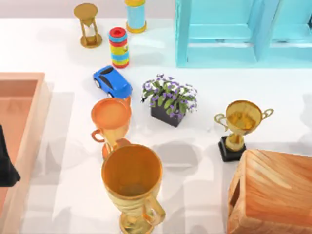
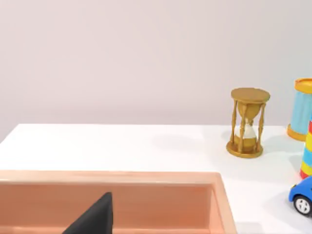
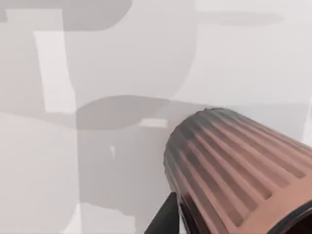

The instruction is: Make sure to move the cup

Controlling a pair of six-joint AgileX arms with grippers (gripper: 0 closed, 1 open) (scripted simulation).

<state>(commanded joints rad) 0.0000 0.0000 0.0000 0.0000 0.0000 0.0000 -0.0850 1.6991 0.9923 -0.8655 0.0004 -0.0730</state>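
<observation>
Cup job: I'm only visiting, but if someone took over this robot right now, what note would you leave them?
Left end effector: parked over the pink tray at the table's left edge.
Right end effector: right against the ribbed side of the brownish-pink cup; grip unconfirmed.
Cup: at the right end effector, out of the top view.
Done: approach to the cup.
Left: confirm the grasp, move the cup, set it down.

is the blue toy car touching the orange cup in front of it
Cannot tell. In the top view the blue toy car and the orange cup rim meet in the image, but the cup stands taller, so overlap may hide a gap.
</observation>
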